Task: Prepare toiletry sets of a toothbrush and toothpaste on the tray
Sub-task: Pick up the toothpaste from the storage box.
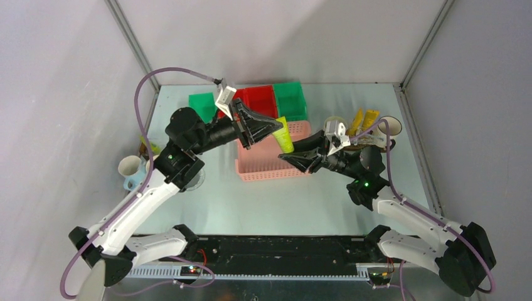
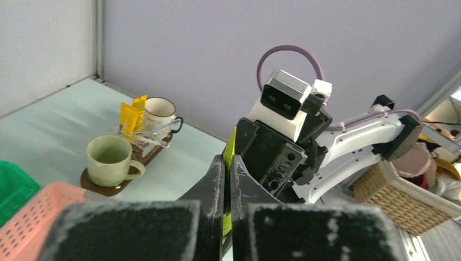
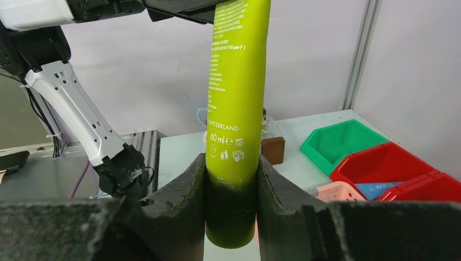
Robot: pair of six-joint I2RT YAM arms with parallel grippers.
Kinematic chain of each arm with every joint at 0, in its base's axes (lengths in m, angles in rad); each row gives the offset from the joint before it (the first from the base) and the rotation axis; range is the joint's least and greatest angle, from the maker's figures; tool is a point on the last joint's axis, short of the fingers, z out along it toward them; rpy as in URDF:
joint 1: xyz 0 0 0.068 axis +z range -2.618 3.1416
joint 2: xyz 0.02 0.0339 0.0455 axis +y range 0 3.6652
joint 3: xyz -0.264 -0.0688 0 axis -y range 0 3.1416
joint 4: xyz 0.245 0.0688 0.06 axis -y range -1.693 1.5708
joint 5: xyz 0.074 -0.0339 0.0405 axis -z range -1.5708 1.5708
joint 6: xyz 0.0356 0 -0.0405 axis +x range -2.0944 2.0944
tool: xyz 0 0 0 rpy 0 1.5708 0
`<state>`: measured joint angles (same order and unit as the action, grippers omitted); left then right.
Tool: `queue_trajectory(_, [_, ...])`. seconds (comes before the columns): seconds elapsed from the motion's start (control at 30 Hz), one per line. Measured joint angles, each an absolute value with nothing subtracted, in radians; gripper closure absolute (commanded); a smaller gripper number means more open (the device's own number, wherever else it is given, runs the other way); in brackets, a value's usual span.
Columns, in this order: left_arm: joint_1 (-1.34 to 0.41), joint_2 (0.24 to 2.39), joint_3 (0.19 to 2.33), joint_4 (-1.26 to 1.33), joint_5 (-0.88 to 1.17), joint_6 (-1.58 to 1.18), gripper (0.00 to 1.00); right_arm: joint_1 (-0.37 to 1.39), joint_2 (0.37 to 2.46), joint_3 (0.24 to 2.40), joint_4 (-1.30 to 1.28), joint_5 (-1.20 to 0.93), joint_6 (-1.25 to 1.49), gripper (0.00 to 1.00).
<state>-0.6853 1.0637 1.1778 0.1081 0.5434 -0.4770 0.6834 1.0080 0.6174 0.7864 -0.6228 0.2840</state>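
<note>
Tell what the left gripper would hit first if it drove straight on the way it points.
Probably the right gripper: the left wrist view shows its dark body and wrist camera right ahead of the left gripper; both are clamped on the yellow-green tube. Depth is unclear.

the pink lattice plastic basket (image 1: 270,164) lies mid-table, red and green plastic bins (image 1: 260,100) behind it, the dark oval wooden tray (image 2: 106,190) to its right.

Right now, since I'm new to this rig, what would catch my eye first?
A yellow-green tube hangs over the pink basket at mid-table, the left hand and right hand each clamped on one end. At the far right, a brown tray carries two mugs and yellow tubes.
</note>
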Motion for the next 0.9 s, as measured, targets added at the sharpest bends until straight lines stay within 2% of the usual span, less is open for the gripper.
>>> queue_trajectory(0.07, [-0.688,1.057,1.184,0.082,0.529,-0.453,1.00,0.683,1.011,0.617,0.785,-0.619,0.281,0.46])
queue_trajectory(0.27, [-0.688,1.002,1.194,-0.083,0.387,-0.337,1.00,0.674,0.999,0.617,0.768,-0.591,0.229,0.16])
queue_trajectory(0.3, [-0.687,0.990,1.194,-0.109,0.359,-0.318,1.00,0.672,0.994,0.617,0.763,-0.586,0.218,0.05])
queue_trajectory(0.33, [-0.685,0.979,1.194,-0.135,0.328,-0.301,1.00,0.670,0.988,0.617,0.757,-0.580,0.209,0.03])
queue_trajectory(0.9, [-0.525,0.761,1.000,-0.264,-0.307,-0.208,1.00,0.642,0.858,0.616,0.530,-0.440,0.067,0.01])
